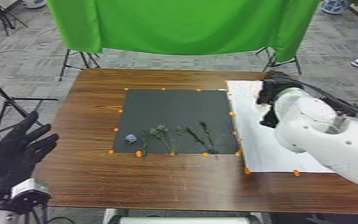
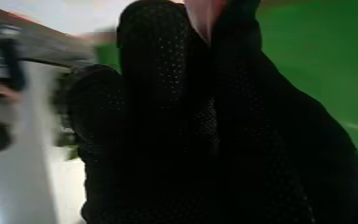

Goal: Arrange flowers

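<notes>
The cut flowers lie together along the near edge of the dark mat [image 1: 153, 107]: a blue flower head [image 1: 130, 138] at the left end, pale green sprigs [image 1: 160, 133] beside it, and darker sprigs [image 1: 209, 136] farther right. Their leafy tops point away from the robot and their stems come toward it, most likely so that each can be singled out and lifted by its stem without dragging its neighbours. The plain mat probably serves to make thin stalks easy to pick out. The left hand [image 1: 8, 162] is raised at the left side of the counter [image 1: 158, 187], its fingers straight and apart, released, probably kept wide so the other arm has room. The right hand [image 1: 278, 86] is over the far part of the white sheet [image 1: 266, 157], well clear of the sprigs. In the wrist view a pink thing [image 2: 204, 14] shows against its glove; the hand is closed, but whether it is grasping that, I cannot tell. Small orange pieces [image 1: 140, 154] dot the borders of the mat and sheet, perhaps to fix them to the brown wood. Beyond hangs a green cloth [image 1: 184, 30], with grey carpet [image 1: 33, 50] below and a black stand [image 1: 11, 100] at the left.
</notes>
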You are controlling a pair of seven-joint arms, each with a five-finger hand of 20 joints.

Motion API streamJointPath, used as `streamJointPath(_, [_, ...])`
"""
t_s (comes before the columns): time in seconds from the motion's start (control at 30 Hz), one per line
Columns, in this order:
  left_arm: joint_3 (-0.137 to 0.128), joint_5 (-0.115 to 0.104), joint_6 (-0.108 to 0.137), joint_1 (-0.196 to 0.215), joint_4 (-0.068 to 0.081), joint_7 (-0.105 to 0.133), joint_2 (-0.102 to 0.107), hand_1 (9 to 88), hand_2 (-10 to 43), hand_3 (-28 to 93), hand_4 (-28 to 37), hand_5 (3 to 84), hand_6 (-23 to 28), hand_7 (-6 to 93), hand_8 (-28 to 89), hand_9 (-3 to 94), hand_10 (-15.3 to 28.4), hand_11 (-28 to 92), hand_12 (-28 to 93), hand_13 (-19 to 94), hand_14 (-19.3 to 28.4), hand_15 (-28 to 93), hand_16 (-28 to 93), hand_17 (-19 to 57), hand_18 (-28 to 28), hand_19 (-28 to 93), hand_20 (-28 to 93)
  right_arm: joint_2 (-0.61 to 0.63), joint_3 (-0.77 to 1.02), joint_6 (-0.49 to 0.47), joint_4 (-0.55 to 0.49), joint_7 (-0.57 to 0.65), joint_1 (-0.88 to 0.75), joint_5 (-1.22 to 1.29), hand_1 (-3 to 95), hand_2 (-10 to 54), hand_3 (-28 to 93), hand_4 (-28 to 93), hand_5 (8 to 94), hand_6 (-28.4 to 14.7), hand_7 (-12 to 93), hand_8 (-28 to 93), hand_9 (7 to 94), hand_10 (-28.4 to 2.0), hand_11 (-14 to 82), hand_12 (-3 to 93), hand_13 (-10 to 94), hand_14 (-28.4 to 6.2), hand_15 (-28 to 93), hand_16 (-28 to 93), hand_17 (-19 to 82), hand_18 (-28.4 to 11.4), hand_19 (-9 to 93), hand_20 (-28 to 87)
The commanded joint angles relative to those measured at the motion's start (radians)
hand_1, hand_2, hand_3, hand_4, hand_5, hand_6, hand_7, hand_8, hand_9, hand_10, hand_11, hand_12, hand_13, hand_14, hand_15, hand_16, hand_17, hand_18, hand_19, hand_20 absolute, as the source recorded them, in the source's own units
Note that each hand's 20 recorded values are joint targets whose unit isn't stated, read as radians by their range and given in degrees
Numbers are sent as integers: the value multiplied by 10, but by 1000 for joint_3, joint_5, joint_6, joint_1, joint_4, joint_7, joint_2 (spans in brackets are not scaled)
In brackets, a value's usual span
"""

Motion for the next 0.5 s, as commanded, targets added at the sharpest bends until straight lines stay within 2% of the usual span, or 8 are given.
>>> streamJointPath(0.03, [-13,-18,16,37,-12,29,1,279,63,621,-211,314,75,70,-70,270,188,231,112,191,280,561,-125,-93,284,518,5,-226,-69,-29,-9,-73,145,-17,597,-71,730,-283,774,-15,226,56,908,-84,157,279,845,-60,470,167,568,-114,932,-22])
streamJointPath(0.17, [-22,-11,7,36,-9,21,-3,279,63,620,-211,315,75,68,-70,270,187,231,113,190,280,560,-124,-93,284,518,4,-326,-137,-10,30,-103,211,-3,597,-71,729,-283,777,-14,222,58,909,-84,159,280,845,-60,471,167,567,-115,932,-14])
streamJointPath(0.27, [-26,-14,1,42,-5,27,-4,278,62,621,-211,315,75,68,-69,271,188,231,113,190,281,560,-124,-93,284,518,4,-398,-182,-2,62,-128,234,-2,597,-71,730,-283,778,-14,220,59,910,-85,160,279,845,-59,472,167,565,-115,932,-9])
streamJointPath(0.37, [-25,0,-13,27,2,-4,-28,278,63,619,-210,315,74,68,-69,271,188,231,113,190,281,559,-124,-93,284,519,3,-475,-237,2,113,-134,258,6,596,-72,731,-283,778,-13,220,60,910,-85,161,278,844,-59,472,168,563,-116,932,-6])
streamJointPath(0.4, [-26,-1,-11,26,2,2,-24,280,62,616,-210,318,74,65,-69,275,188,227,112,195,280,553,-124,-88,284,517,2,-501,-240,-4,131,-139,254,1,595,-72,731,-283,779,-12,219,59,910,-85,161,278,844,-59,472,168,562,-116,932,-5])
streamJointPath(0.43, [-27,6,-17,13,5,-13,-20,281,62,616,-209,318,74,64,-69,276,188,226,112,196,280,552,-123,-87,284,516,2,-522,-247,-9,148,-133,249,2,594,-72,731,-283,778,-11,219,59,910,-85,160,277,843,-59,472,169,561,-116,932,-4])
streamJointPath(0.47, [-23,-2,-12,11,6,0,-9,281,62,615,-208,319,74,63,-68,277,188,225,112,197,280,552,-122,-86,284,517,3,-546,-254,-12,171,-137,249,4,594,-72,731,-283,778,-11,219,59,910,-85,160,278,843,-59,473,169,560,-116,932,-2])
streamJointPath(0.5, [-19,14,-22,-13,9,-20,-22,280,61,615,-207,319,74,62,-67,277,188,225,113,198,280,552,-120,-86,284,518,3,-567,-252,-10,191,-135,235,4,593,-73,731,-283,778,-11,220,60,910,-85,160,277,843,-59,473,169,560,-116,932,-1])
